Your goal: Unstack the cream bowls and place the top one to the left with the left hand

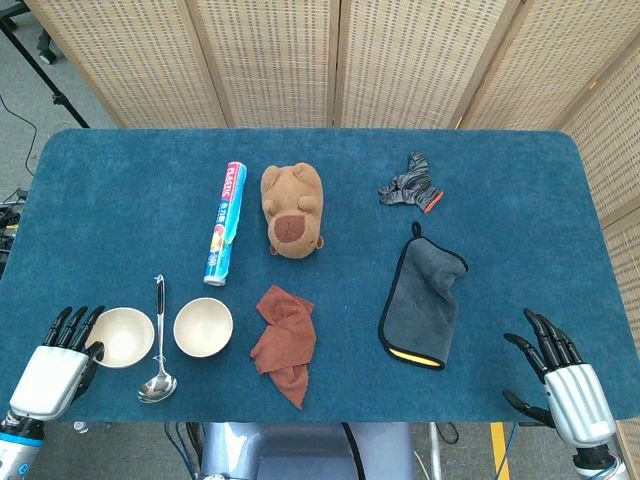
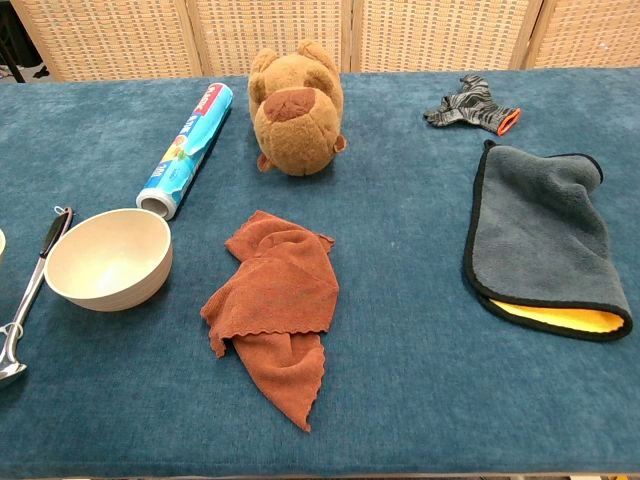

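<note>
Two cream bowls stand apart near the table's front left. One bowl (image 1: 203, 326) (image 2: 108, 260) sits upright beside the rust cloth. The other bowl (image 1: 122, 337) is to its left, low at the table surface, and my left hand (image 1: 50, 368) grips its left rim with the thumb against the edge. In the chest view only a sliver of that bowl shows at the left border, and the left hand is out of frame. My right hand (image 1: 563, 388) hovers over the front right corner, fingers spread, holding nothing.
A metal spoon (image 1: 158, 345) (image 2: 25, 300) lies between the two bowls. A rust cloth (image 1: 285, 340), a foil roll (image 1: 225, 222), a plush bear (image 1: 293, 210), a grey towel (image 1: 425, 298) and a striped glove (image 1: 410, 185) lie further right and back.
</note>
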### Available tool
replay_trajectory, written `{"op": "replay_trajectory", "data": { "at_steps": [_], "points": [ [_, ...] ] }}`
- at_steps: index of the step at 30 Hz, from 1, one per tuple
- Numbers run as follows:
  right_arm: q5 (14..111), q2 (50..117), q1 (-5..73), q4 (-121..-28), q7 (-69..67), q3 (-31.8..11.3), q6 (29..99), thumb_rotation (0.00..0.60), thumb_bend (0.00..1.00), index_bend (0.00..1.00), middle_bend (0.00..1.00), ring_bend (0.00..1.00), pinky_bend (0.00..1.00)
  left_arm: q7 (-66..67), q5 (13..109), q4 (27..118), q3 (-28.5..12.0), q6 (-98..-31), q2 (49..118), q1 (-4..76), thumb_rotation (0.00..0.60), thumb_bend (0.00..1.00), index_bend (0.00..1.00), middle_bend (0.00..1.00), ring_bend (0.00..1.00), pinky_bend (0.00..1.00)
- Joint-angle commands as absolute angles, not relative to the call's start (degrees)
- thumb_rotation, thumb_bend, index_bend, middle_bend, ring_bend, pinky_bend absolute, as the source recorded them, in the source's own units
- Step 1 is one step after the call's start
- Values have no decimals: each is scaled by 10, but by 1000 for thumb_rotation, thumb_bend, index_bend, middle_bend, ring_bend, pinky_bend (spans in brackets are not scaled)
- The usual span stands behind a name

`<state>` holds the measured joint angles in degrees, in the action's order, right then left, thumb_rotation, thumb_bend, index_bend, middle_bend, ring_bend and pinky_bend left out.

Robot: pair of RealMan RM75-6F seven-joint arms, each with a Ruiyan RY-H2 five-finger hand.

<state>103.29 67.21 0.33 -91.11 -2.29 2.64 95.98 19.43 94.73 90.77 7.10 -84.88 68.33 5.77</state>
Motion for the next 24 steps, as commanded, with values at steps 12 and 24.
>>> {"op": "replay_trajectory", "data": {
  "at_steps": [12,24],
  "points": [
    [1027,672,3,-911,-25,23,959,600,156,217,0,0,152,188,947,892,79,-828,693,51,600,485,816,103,0,40],
    [1024,673,3,-911,-25,21,959,600,156,217,0,0,152,152,938,925,91,-793,662,55,600,448,816,103,0,40]
  ]
}}
